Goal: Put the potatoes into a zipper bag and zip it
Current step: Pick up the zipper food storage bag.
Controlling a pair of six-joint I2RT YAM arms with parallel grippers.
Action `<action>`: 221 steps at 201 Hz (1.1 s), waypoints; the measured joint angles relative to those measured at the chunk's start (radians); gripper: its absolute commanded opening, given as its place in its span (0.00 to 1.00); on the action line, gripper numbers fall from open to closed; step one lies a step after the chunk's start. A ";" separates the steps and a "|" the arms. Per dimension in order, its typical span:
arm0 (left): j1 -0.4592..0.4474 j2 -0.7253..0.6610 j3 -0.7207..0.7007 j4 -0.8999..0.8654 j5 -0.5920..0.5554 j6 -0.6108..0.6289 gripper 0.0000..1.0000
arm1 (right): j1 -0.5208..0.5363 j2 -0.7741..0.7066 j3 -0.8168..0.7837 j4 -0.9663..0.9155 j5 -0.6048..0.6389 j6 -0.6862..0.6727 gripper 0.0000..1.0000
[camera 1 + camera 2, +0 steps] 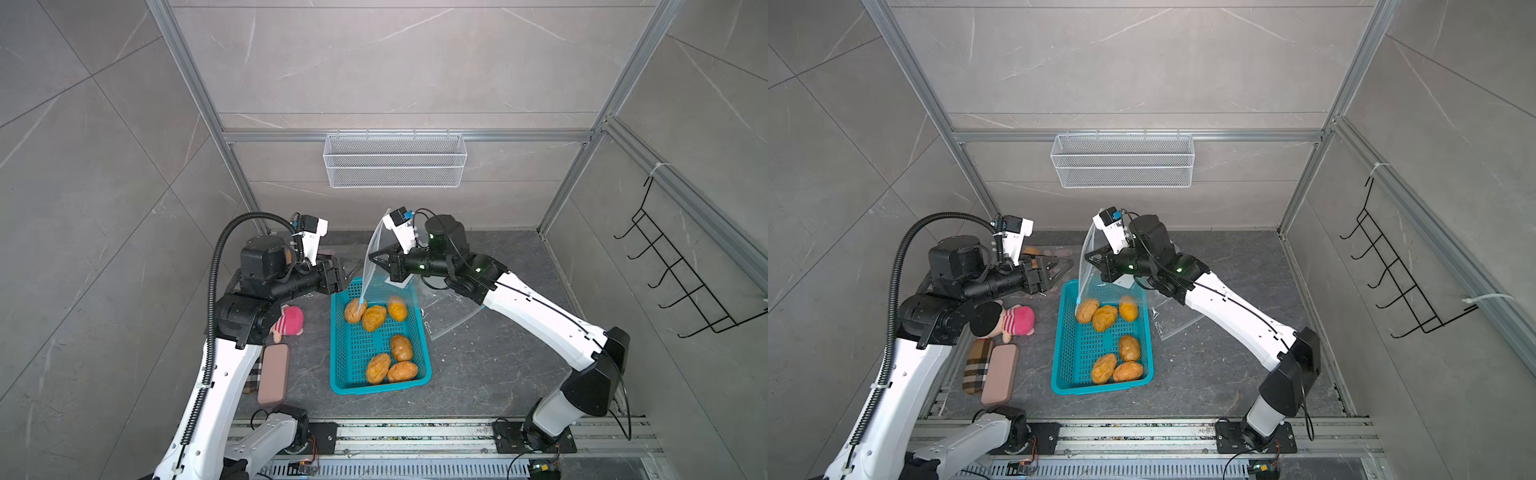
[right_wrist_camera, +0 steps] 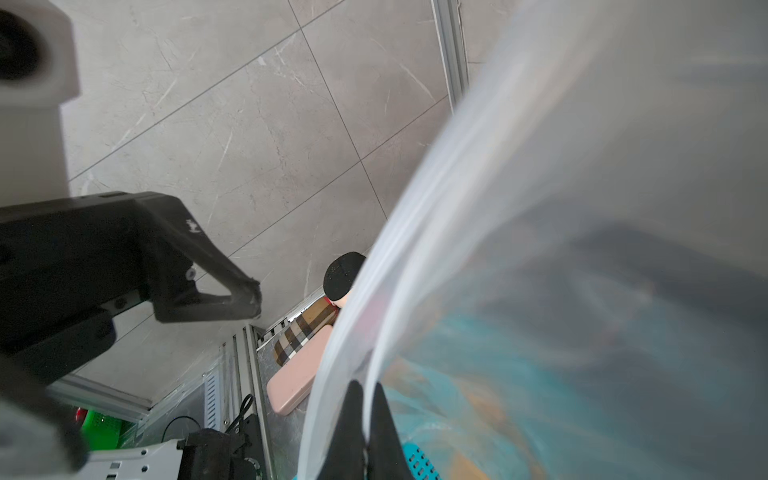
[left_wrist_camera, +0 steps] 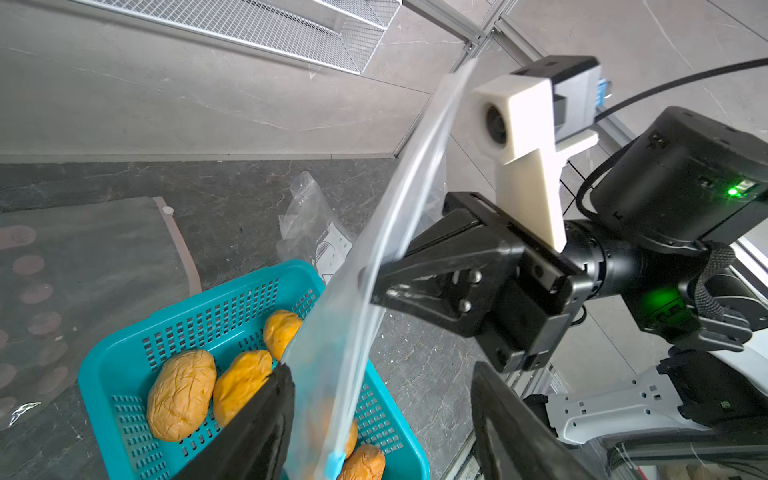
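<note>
1. Where both top views leave the grip unclear, the right wrist view shows the right gripper [image 2: 365,419] pinching the zipper bag [image 2: 540,208] rim.
2. Left gripper [image 3: 382,374]: spread, hanging bag edge between its fingers.
3. Teal basket [image 1: 374,387]: six potatoes [image 1: 374,318].

Both arms checked from my station. Left arm [image 1: 224,374] and right arm [image 1: 540,316]: white shells, black joint housings. Corrugated black conduit [image 1: 214,291] on the left; thin black cable [image 1: 540,306] on the right. Right gripper [image 3: 372,284]: black triangular fingers [image 3: 436,249], silver screws [image 3: 473,276]. White wrist camera mount [image 3: 519,137], green status lights [image 3: 733,192].
</note>
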State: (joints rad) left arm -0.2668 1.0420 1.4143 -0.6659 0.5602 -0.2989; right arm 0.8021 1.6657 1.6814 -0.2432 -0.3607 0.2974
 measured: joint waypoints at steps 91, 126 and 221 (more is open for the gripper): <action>-0.049 0.093 -0.064 0.015 -0.047 0.066 0.53 | 0.005 0.012 -0.002 0.012 0.035 0.124 0.00; -0.049 0.111 -0.083 0.016 -0.117 0.074 0.48 | 0.005 0.012 -0.006 0.016 0.035 0.137 0.00; -0.049 0.090 -0.120 0.056 -0.221 0.073 0.40 | 0.010 0.012 -0.015 0.013 0.011 0.156 0.00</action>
State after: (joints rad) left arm -0.3157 1.1320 1.2945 -0.6098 0.3389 -0.2260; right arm 0.8120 1.6779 1.6661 -0.2302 -0.3492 0.4534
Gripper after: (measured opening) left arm 0.413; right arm 0.042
